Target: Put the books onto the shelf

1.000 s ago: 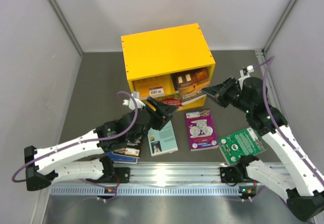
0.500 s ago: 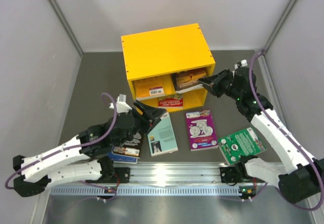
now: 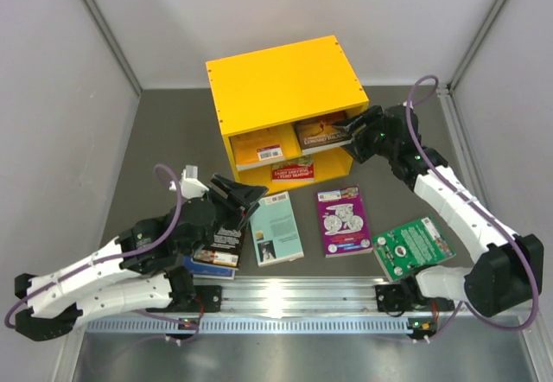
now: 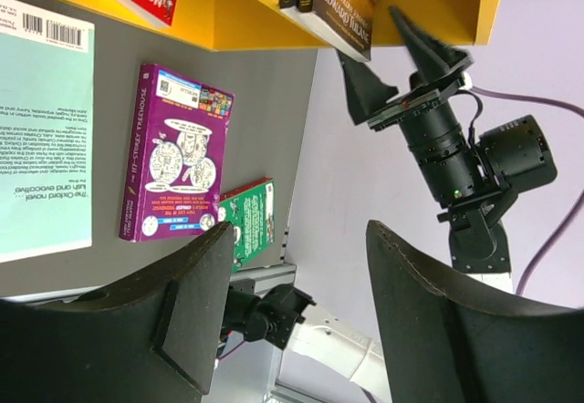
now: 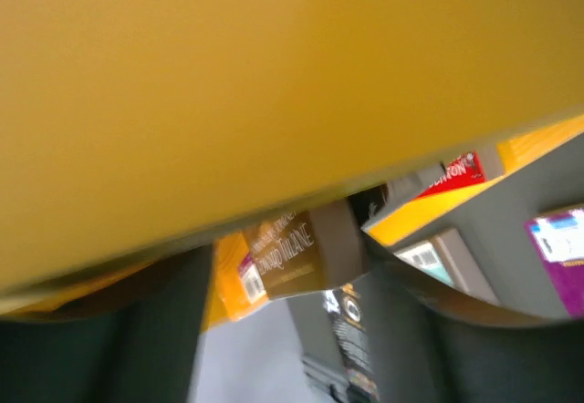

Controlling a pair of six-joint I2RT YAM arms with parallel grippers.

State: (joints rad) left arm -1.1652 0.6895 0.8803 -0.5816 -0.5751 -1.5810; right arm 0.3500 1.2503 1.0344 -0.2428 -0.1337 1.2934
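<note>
A dark grey desk (image 3: 164,140) fills a plain enclosure with pale walls, and a ribbed metal rail (image 3: 294,300) runs along its near edge. The bright yellow shelf (image 3: 281,84) stands at the back middle of the desk, its open front facing the arms. A yellow book (image 3: 257,149) sits in the left of the shelf and a dark brown book (image 3: 320,131) in the right, its front edge jutting out. A red-and-white book (image 3: 292,171) shows lower in the shelf front.

The right end effector (image 3: 352,131) is at the brown book's jutting corner, fingers apart and not clamped on it.

A teal book (image 3: 278,226), a purple book (image 3: 343,220) and a green book (image 3: 413,246) lie flat in front of the shelf. The left end effector (image 3: 246,194) has its fingers wide apart and empty. It hovers just left of the teal book, above some dark books (image 3: 216,257), and short of the shelf.
</note>
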